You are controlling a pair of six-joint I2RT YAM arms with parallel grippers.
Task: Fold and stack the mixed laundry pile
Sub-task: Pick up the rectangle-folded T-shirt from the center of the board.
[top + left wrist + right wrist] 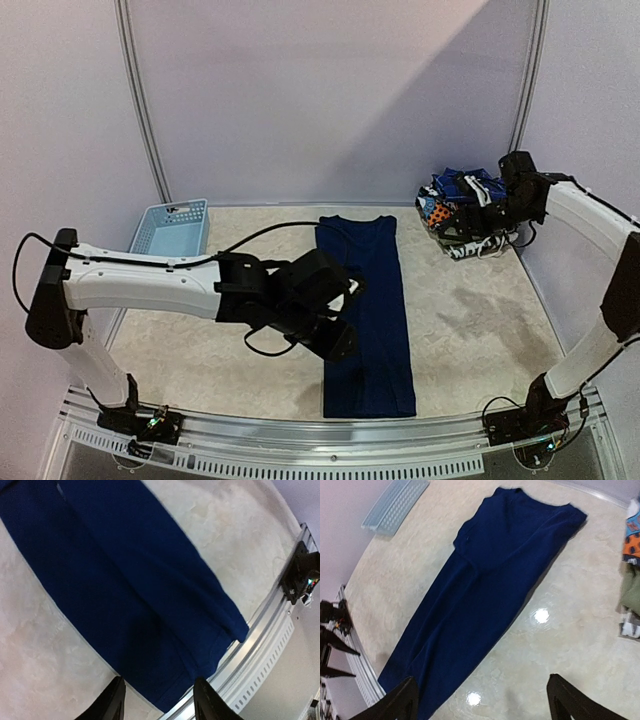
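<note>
Leftmost, a light-blue slotted plastic basket [170, 228] sits at the back of the pale marbled tabletop [480, 320]. Next, the left end effector [159, 706] hangs above the near left edge of a long navy fabric garment [365, 300], which lies flat mid-tabletop folded into a narrow strip. Its fingers [112, 702] stand apart with nothing between them. Farther right, a heap of mixed coloured clothes [462, 205] fills the back-right corner. The right end effector [482, 702] is close by that heap, spread wide and empty, with the navy strip lying to its left.
</note>
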